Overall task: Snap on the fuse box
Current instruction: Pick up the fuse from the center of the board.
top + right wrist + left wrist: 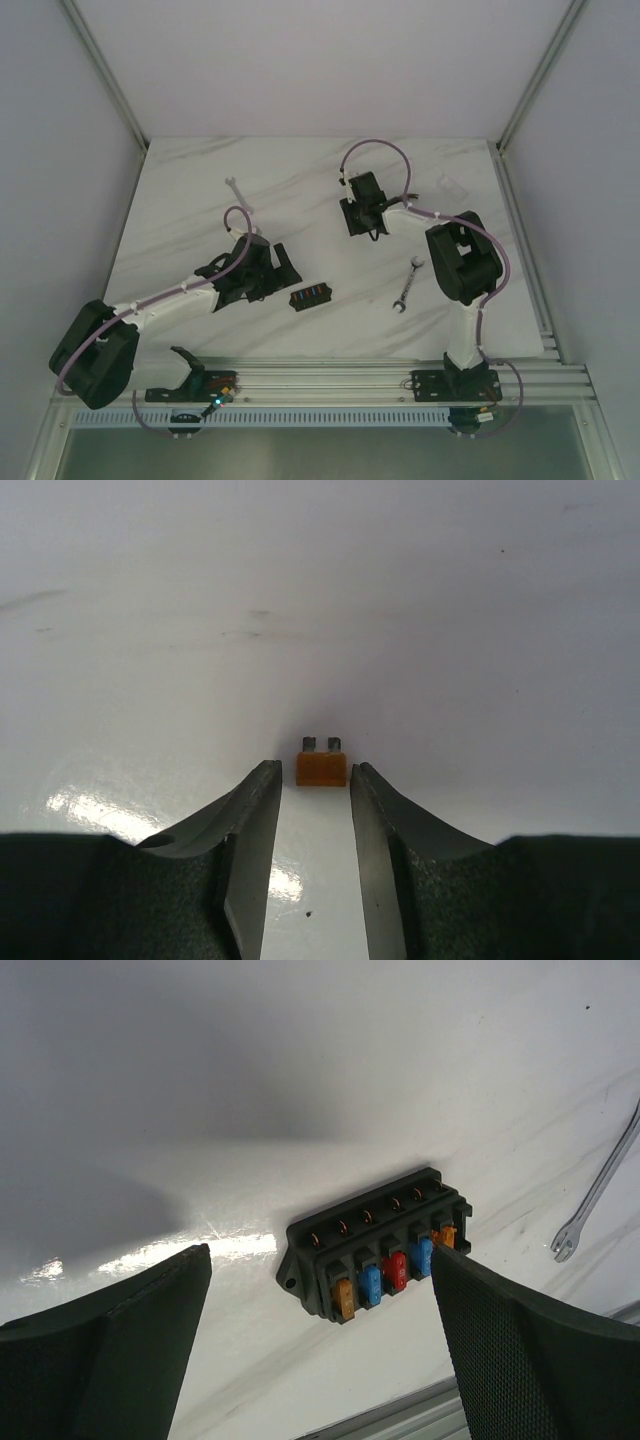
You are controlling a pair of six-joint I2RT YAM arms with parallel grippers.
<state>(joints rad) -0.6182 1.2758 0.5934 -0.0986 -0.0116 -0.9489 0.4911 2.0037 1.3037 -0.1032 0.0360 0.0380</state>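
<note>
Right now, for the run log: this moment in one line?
left gripper open, facing fuse box | right gripper closing, orange fuse at its tips

Lab robot cell: white walls, aluminium framing, marble-patterned tabletop.

1. The fuse box lies on the tabletop, just ahead of the gap between the left fingers.
2. A wrench lies farther off to one side.
3. A loose fuse sits just past the right fingers, centred on their gap.
</note>
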